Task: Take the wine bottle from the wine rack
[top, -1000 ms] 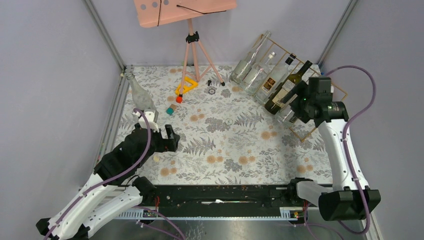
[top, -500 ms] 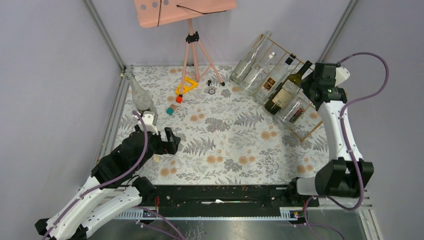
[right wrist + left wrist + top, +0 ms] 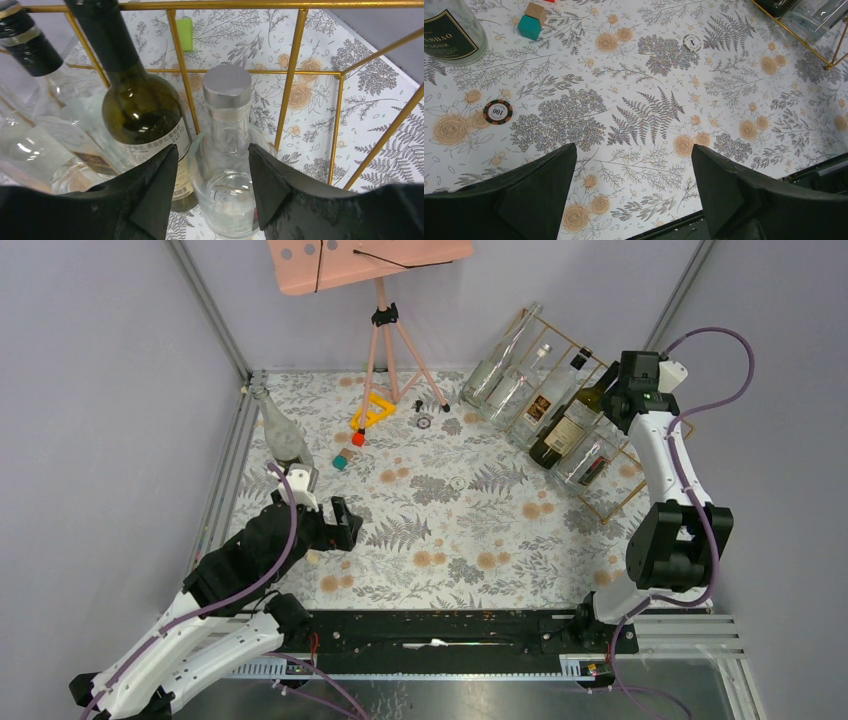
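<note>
Right pincer [image 3: 212, 165], partly open, poised at neck end of slanted gold wire rack [image 3: 293, 55], where dark green wine bottle [image 3: 142, 115] should slide out.

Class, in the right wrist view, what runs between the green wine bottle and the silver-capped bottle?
One gold bar of the wine rack stands between the wine bottle and the silver-capped bottle, seen in the right wrist view.

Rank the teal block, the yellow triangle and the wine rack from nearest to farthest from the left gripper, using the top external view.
1. The teal block, just beyond the left gripper.
2. The yellow triangle, farther back, mid-table.
3. The wine rack, far off on the right side.
</note>
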`<action>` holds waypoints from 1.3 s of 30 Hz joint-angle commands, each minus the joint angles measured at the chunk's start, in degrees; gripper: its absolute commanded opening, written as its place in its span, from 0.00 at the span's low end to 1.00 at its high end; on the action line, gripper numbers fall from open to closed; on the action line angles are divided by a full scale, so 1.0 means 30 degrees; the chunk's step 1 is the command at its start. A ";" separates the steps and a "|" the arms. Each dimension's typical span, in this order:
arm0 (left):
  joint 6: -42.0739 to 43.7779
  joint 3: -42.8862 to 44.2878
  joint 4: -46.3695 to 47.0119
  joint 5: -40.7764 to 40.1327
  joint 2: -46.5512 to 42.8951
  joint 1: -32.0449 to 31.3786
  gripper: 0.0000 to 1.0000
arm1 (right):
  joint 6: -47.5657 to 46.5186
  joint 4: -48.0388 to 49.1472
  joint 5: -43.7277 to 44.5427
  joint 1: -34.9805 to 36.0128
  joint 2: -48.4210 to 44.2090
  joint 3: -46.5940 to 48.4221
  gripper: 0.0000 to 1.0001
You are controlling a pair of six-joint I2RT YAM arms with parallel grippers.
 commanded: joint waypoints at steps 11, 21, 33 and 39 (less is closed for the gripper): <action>-0.0065 0.0040 0.0138 -0.0491 -0.0030 -0.0260 0.93 | -0.1058 0.1177 0.1193 -0.0949 0.2061 0.1210 0.57; -0.0065 0.0040 0.0130 -0.0497 0.0178 -0.0303 0.93 | -0.1771 0.1752 0.0770 -0.1107 0.3294 0.1837 0.52; -0.0065 0.0068 0.0123 -0.0444 0.0355 -0.0339 0.93 | -0.2378 0.2685 -0.0288 -0.1105 0.3190 0.1284 0.27; -0.0065 0.0070 0.0132 -0.0453 0.0385 -0.0355 0.93 | -0.2293 0.3784 -0.1277 -0.1105 0.1767 0.0177 0.01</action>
